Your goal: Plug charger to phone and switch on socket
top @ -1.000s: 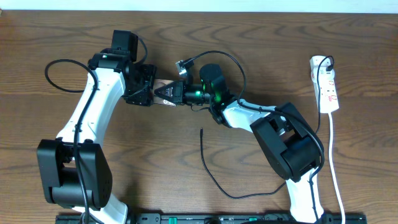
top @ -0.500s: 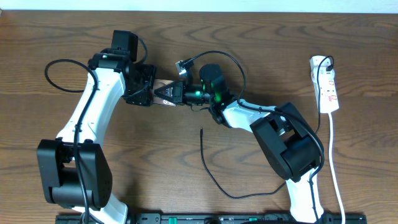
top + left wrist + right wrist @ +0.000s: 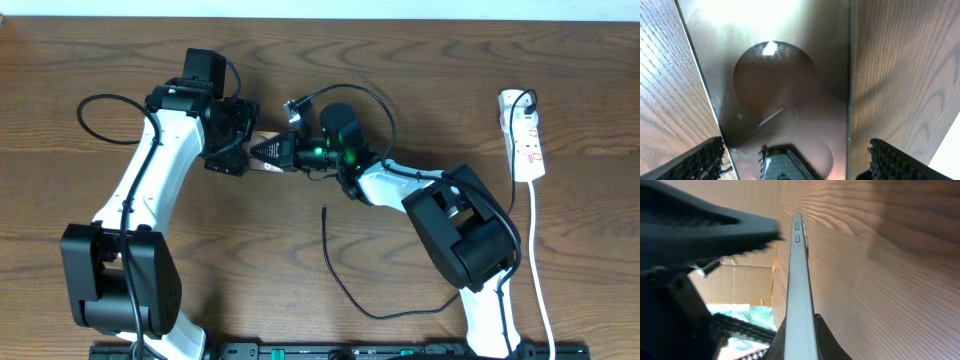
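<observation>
**Phone** (image 3: 262, 138)
- Place: upper centre of the overhead frame, between the two grippers and mostly hidden by them.
- Look: flat and black with a slim metallic edge. The glossy screen shows a brown oval under glare. The right wrist view shows it edge-on, with side buttons near the top of the frame.
- Axis: runs up the left wrist frame, between that gripper's fingers. It is held up off the table (image 3: 100, 60).

**Right gripper** (image 3: 272, 150)
- Pinched on the phone, one ribbed finger lying on the screen.

**Left gripper** (image 3: 243, 148)
- Fingers spread wide, one on each side of the phone.
- One finger stands clear of the phone's edge and the other is just beside it. Nothing is held.

**Charger** (image 3: 335, 270)
- Look: thin black cable lying loose on the table.
- Tip (image 3: 323, 209): below and right of the phone in the overhead frame, well apart from it.
- Axis: runs down-frame from the tip, then loops right.
- Judgement: the right gripper is nearer the tip but busy, so the empty left gripper looks the likelier one to fetch it.

**Socket** (image 3: 528, 140)
- White strip at the far right of the overhead frame, long axis up-frame, well apart from both grippers.
</observation>
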You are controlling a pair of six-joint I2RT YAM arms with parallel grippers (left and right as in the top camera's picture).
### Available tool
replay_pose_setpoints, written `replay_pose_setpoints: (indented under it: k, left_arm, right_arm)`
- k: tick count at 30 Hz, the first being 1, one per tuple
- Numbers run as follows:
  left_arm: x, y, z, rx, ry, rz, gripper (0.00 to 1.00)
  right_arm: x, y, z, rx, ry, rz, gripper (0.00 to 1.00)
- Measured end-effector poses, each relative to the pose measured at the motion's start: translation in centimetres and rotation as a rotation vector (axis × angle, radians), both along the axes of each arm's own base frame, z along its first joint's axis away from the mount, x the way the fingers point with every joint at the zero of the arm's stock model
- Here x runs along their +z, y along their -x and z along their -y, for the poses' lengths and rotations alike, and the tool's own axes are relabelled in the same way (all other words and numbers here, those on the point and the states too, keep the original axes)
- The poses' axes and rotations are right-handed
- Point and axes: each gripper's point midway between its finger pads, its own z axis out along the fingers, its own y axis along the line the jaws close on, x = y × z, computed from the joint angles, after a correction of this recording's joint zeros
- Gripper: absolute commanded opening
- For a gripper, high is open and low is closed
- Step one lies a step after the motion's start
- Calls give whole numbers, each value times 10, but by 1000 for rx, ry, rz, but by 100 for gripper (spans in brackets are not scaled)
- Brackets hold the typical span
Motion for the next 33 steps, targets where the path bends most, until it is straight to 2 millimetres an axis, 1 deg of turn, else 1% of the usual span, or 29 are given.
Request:
replay_pose_setpoints:
  k: [3, 7, 11, 14, 18, 21, 24, 26, 28, 31, 33]
  left_arm:
    - [1, 0, 3, -27, 9, 9, 90]
    - [6, -6, 12, -112, 46, 58, 90]
    - [16, -15, 23, -266, 105, 159, 90]
    - [27, -25, 25, -388, 138, 266, 90]
    - [34, -32, 13, -474, 141, 351, 90]
    - [37, -34, 0, -488, 145, 383, 90]
    - [42, -41, -11, -486, 149, 427, 91]
    - [47, -49, -17, -482, 143, 470, 90]
    - [52, -57, -20, -479, 134, 515, 90]
    - [61, -69, -21, -469, 126, 575, 90]
    - [68, -78, -21, -449, 126, 613, 91]
  right_arm:
    - [-7, -4, 6, -13, 21, -26, 1]
    - [-10, -16, 19, -42, 29, -25, 1]
    - [-12, -36, 41, -94, 34, -33, 1]
    - [-13, -54, 63, -153, 30, -74, 1]
    - [-13, -77, 93, -250, 0, -196, 1]
    - [-13, -92, 115, -334, -40, -336, 1]
    - [-11, -103, 130, -402, -93, -476, 1]
    - [-4, -108, 133, -428, -144, -552, 1]
    - [7, -110, 130, -431, -199, -589, 1]
    - [29, -110, 118, -411, -289, -613, 2]
    - [45, -108, 108, -394, -345, -590, 2]
